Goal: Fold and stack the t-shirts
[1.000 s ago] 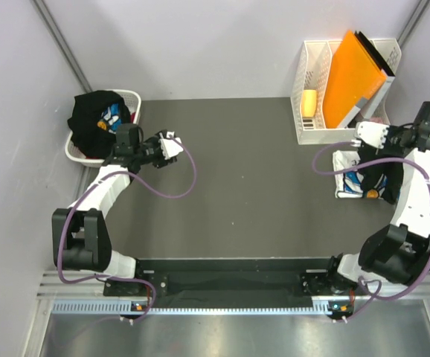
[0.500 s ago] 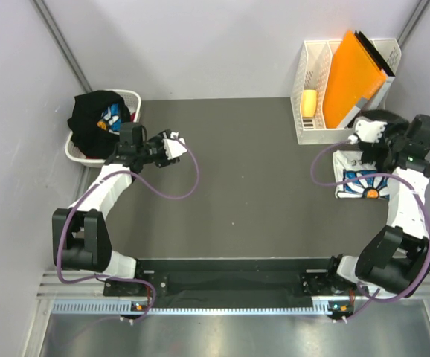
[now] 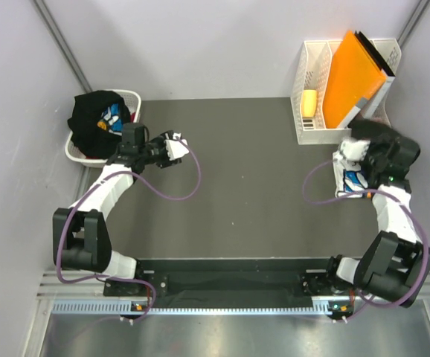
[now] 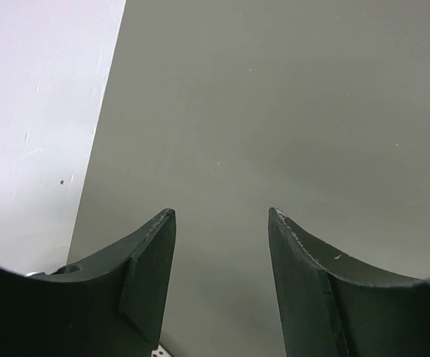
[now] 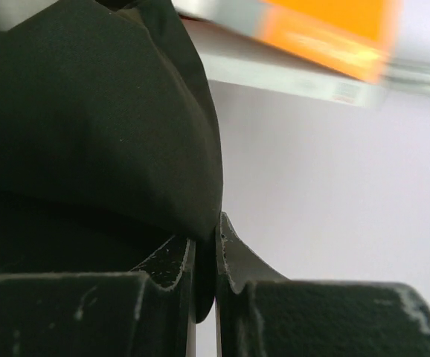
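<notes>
right gripper [image 5: 204, 249] clenched on a fold of a black t-shirt [image 5: 88, 126], holding it up at the far right of the table [image 3: 237, 149] close over a folded white t-shirt [image 3: 351, 181] with a blue print, probably to set it on that pile. left gripper [image 4: 221, 223] hangs released and empty over the table beside the white laundry basket [image 3: 72, 151], where a second black t-shirt [image 3: 88, 123] with a blue and white print lies bunched, likely waiting its turn. no writing is legible; the orange folder [image 5: 334, 30] appears blurred only in the right wrist view.

Left fingers [image 4: 146, 286] parted, right fingers [image 5: 164, 269] pinched shut
</notes>
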{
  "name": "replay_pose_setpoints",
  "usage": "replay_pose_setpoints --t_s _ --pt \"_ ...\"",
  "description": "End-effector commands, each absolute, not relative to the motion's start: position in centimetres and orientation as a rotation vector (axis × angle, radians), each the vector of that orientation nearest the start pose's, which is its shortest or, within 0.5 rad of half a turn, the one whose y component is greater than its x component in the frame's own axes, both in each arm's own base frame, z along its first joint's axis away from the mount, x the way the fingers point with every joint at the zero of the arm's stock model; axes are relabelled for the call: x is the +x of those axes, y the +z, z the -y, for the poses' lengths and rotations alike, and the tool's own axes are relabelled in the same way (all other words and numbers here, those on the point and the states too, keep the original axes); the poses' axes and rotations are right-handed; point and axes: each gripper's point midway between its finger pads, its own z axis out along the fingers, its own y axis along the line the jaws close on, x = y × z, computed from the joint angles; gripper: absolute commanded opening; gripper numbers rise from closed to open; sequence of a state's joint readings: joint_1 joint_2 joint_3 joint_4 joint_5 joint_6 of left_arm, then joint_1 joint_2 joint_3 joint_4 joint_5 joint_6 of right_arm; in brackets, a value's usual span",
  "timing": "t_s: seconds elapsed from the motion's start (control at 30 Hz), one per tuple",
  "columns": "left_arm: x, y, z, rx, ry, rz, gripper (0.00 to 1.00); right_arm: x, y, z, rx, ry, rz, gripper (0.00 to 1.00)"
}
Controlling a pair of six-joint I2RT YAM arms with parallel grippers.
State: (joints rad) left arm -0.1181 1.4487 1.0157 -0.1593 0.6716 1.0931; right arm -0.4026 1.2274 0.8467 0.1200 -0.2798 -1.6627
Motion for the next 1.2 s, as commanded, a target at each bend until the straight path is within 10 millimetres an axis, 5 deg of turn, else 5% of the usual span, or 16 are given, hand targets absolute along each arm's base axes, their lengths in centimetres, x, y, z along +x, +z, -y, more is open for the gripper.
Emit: replay_pose_setpoints --t_s 0.0,0.07,0.17,0.27,0.47,0.6,0.8,0.93,1.17 --pt "40.0 19.9 13.2 1.448 -0.098 -1.371 0.57 35.2 17.0 13.1 -1.628 -0.937 -1.581 0.00" --pt "39.6 20.0 13.1 1.456 -0.094 -1.371 0.57 32.3 12.3 12.2 -1.732 -0.830 -1.657 0.00" --pt "38.9 19.9 13.0 1.470 -0.088 -1.359 0.57 29.8 9.0 11.3 -1.767 -0.718 -1.739 0.00" --pt "38.5 19.6 13.0 1.475 -0.094 -1.361 0.57 28.5 8.0 10.8 -1.768 -0.664 -1.780 0.00" --pt "38.8 19.7 13.1 1.475 -0.097 -1.355 0.57 27.5 7.8 11.3 -1.746 -0.650 -1.867 0.02" --pt "39.2 19.9 13.2 1.468 -0.095 -1.352 0.57 27.3 7.9 11.8 -1.687 -0.646 -1.929 0.29" --pt "39.5 20.2 13.2 1.465 -0.092 -1.348 0.57 27.1 7.2 12.4 -1.587 -0.646 -2.017 0.32" --pt "39.7 20.3 13.2 1.464 -0.088 -1.347 0.57 27.7 7.6 13.1 -1.445 -0.682 -2.057 0.51" --pt "39.7 20.4 13.1 1.464 -0.075 -1.348 0.57 27.7 7.5 14.3 -1.250 -0.684 -2.180 0.54"
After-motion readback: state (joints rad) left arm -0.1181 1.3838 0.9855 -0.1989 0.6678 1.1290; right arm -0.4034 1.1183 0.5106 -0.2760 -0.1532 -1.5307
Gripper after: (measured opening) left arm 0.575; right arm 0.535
